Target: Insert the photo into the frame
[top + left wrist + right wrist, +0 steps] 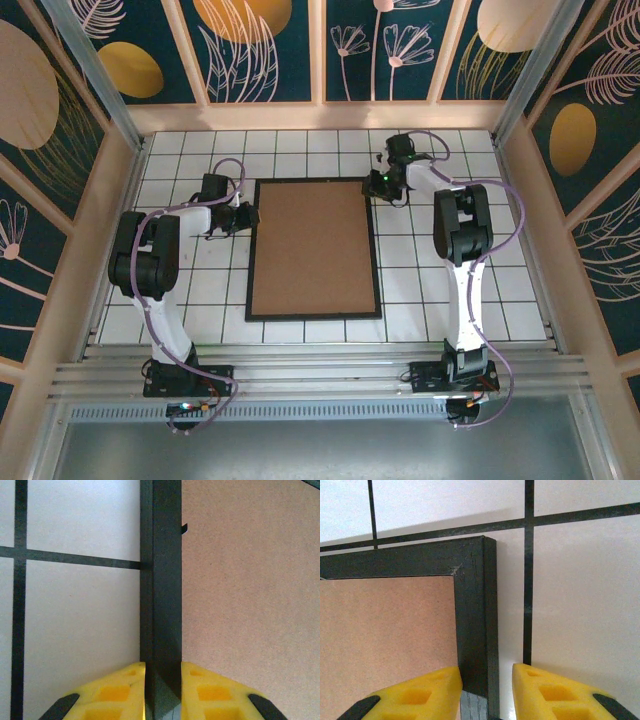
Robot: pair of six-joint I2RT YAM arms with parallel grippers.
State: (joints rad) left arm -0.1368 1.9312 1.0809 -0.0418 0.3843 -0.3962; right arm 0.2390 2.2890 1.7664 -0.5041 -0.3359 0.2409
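Frame (313, 316), one, board (314, 245), one, left gripper (163, 670), right gripper (487, 672)

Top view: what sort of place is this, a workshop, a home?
Most likely a purpose-built robot test booth, not a home: the left arm and right arm bolted to a metal rail, a white gridded table holding the frame, and leaf-patterned wall panels boxing it in.

Got a plain brown backing board (313, 245) lying flat mid-table, kinda grainy up close. Sitting on a white tiled tabletop (410, 300) with dark grid lines. Also a tiny dark tab (184, 528) poking onto the board's edge. Teal wall panels (260, 40) behind, gold blobs and pale leaf doodles. Ribbed silver rail (320, 375) along the near edge.
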